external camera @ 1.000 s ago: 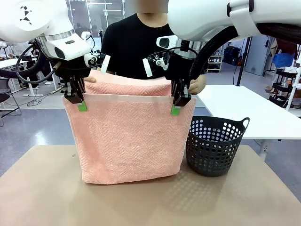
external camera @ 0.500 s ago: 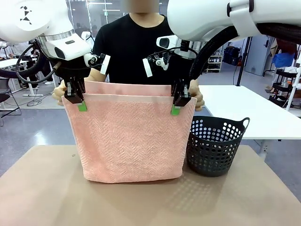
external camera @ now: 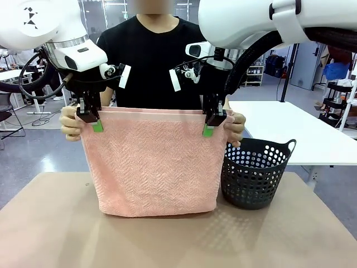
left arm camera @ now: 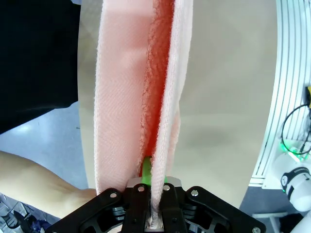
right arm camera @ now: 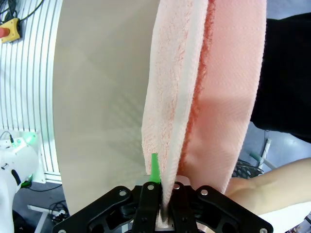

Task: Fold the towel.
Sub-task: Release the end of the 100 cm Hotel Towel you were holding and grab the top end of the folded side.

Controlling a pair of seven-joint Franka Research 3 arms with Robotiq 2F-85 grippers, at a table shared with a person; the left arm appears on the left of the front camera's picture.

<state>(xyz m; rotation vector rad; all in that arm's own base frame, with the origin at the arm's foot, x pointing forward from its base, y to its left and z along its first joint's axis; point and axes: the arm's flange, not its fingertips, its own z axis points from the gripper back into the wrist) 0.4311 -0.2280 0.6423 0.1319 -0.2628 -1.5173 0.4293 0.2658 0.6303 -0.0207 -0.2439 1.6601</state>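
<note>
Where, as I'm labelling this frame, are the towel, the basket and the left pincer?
towel point(external camera: 156, 167), front view, middle of its hanging face.
basket point(external camera: 254, 180), front view, its perforated wall.
left pincer point(external camera: 93, 120), front view, between fingertips on the towel's top edge.

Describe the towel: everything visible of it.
The towel is pale salmon-pink terry with a herringbone weave, hanging doubled in two layers, top edges level. The left gripper and right gripper pinch its top edge near the corners; the person's hands hold the corners themselves. Its bottom fold seems to reach the table.
</note>
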